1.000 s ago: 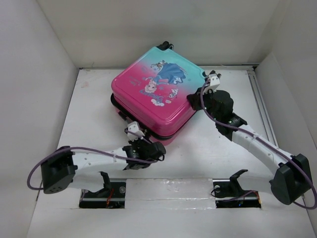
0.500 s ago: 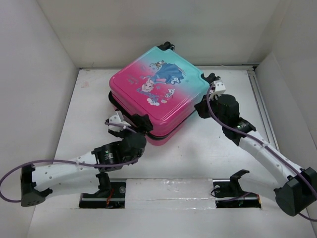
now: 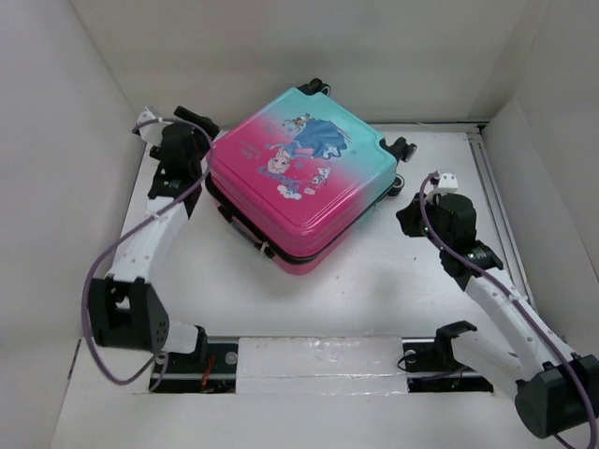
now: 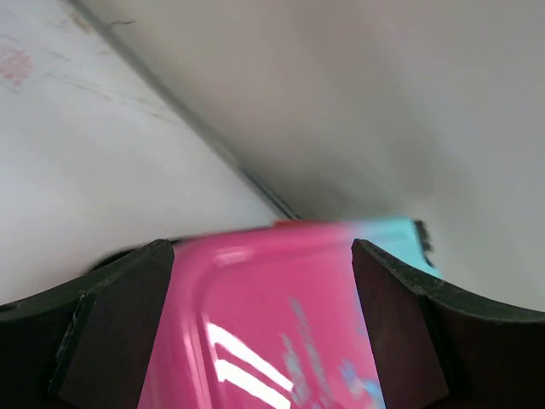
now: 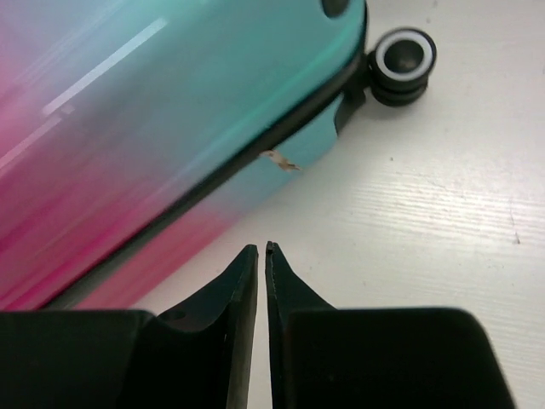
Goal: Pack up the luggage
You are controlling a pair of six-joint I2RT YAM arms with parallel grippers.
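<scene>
Nearest of all, well short of the luggage [image 3: 299,178], the left arm's base [image 3: 192,360] and the right arm's base [image 3: 447,360] are bolted at the near edge of the white table [image 3: 374,281], one to the luggage's near left and the other to its near right. Farther in, the luggage lies flat and zipped shut on the table with its printed shell up. It is turned cornerwise, so that a pink corner points back toward the bases and the teal end lies away from them. Off its right side the right gripper [image 5: 260,248] hangs well above bare table, close to the shell but apart from it. Its two black fingers are drawn in until only a thin slit shows between them, and nothing is held there. Ahead of those fingers the luggage's side runs from pink to teal along a dark zipper seam [image 5: 213,175], and a black wheel [image 5: 406,55] with a pale ring juts from the teal corner. On the opposite side, at the luggage's far left corner, the left gripper [image 4: 260,247] stands with its jaws spread wide. The blurred pink shell fills the gap between its fingers; whether either finger touches the shell cannot be told, and the jaws are not closed on it. Beyond the luggage's teal end a second black wheel [image 3: 314,86] sits close to the pale back wall [image 3: 281,47].
</scene>
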